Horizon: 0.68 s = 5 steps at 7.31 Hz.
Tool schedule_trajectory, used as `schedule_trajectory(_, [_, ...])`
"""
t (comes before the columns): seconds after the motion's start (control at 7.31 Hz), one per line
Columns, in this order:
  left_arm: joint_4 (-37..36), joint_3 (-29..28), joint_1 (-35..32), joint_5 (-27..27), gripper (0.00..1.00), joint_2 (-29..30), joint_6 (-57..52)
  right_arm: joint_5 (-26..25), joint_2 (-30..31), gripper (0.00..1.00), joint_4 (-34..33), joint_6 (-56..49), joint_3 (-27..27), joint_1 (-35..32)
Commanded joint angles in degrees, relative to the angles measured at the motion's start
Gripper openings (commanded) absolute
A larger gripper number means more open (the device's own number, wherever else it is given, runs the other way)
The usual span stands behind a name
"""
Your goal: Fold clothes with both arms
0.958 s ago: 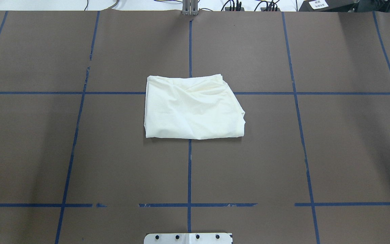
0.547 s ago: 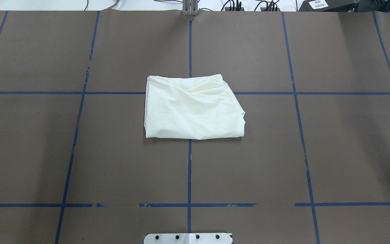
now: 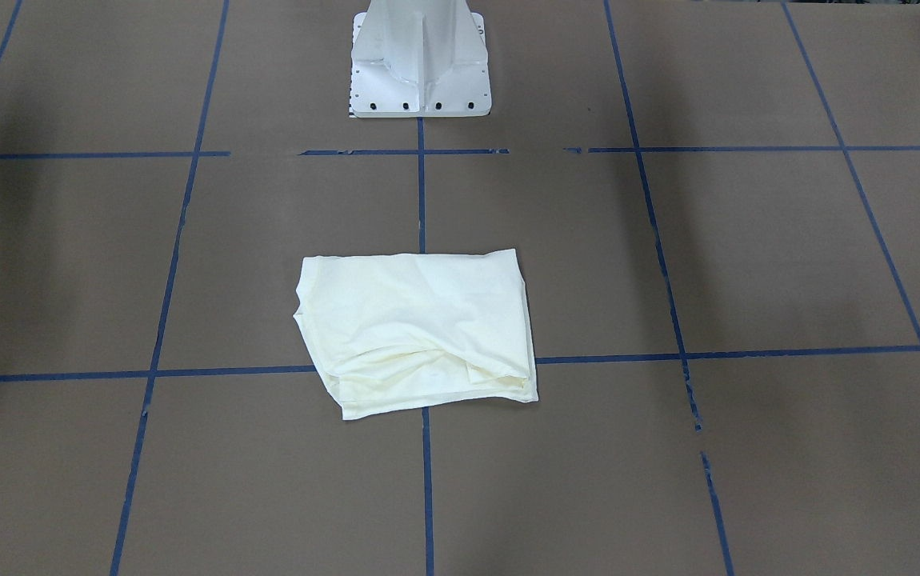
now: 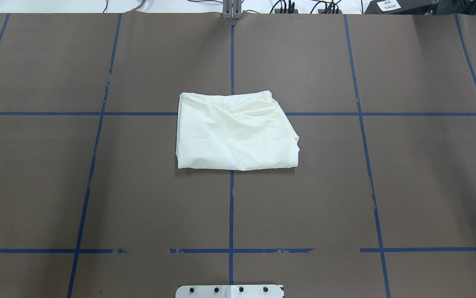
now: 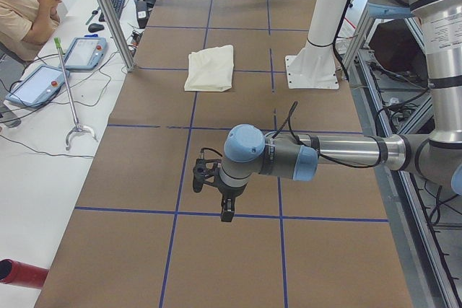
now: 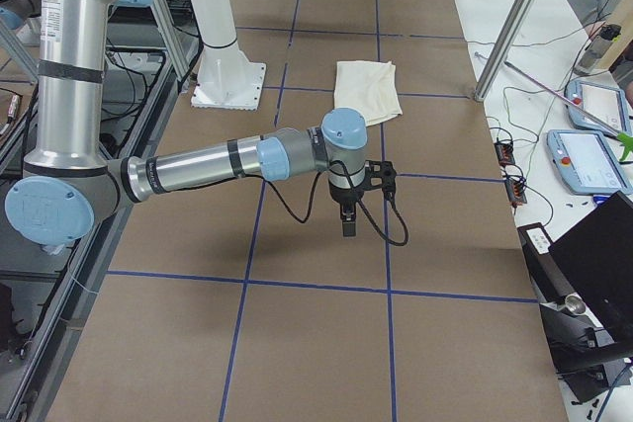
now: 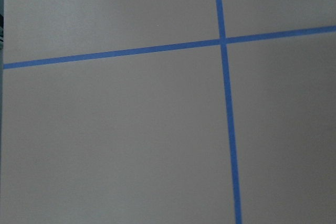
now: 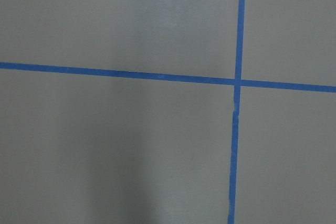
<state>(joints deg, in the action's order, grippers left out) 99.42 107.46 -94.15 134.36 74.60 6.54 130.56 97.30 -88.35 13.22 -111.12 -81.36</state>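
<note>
Cream-white fabric shirt [image 4: 236,132], folded into a compact block, lies at the centre of the brown paper-covered table [image 4: 407,186]. It sits over a crossing of blue tape lines [image 4: 231,207], straight out at 12 o'clock from the white metal pedestal base [image 3: 420,64].

With 12 o'clock pointing away from the robot, you find the black two-finger left gripper [image 5: 227,214] well apart toward the table's left end. That puts the shirt at roughly 3 o'clock from that claw. From the black two-finger right gripper [image 6: 348,227], about as far off at the opposite end, the shirt is at roughly 9 o'clock. Neither arm looks nearer.

The shirt's long axis runs 9 to 3, along the line between the claws. Both claws hang point-down over bare paper with no cloth in them. You cannot tell from the side views whether they are parted or closed, and the wrist cameras show only paper and tape.

Plain cream faces up, with no print. Soft creases cross it, stacked hems show along the 12 o'clock edge, and the 3 o'clock edge slants. The folding looks finished or nearly so, and any further fold would first call both arms inward.
</note>
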Motion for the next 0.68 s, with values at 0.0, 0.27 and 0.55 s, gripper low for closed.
schedule_trajectory(0.0, [0.51, 0.65, 0.11, 0.38, 1.0, 0.8, 2.08, 0.84, 0.08, 1.0, 0.37, 0.05, -0.33, 0.24])
schedule_trajectory(0.27, [0.43, 4.33, 0.28, 0.38, 1.0, 0.02, 1.99, 1.98, 0.08, 1.0, 0.9, -0.12, -0.33, 0.33])
schedule_trajectory(0.55, [0.78, 6.44, 0.54, 0.38, 1.0, 0.02, 1.9, 1.9, -0.01, 1.0, 0.73, -0.21, -0.85, 0.33])
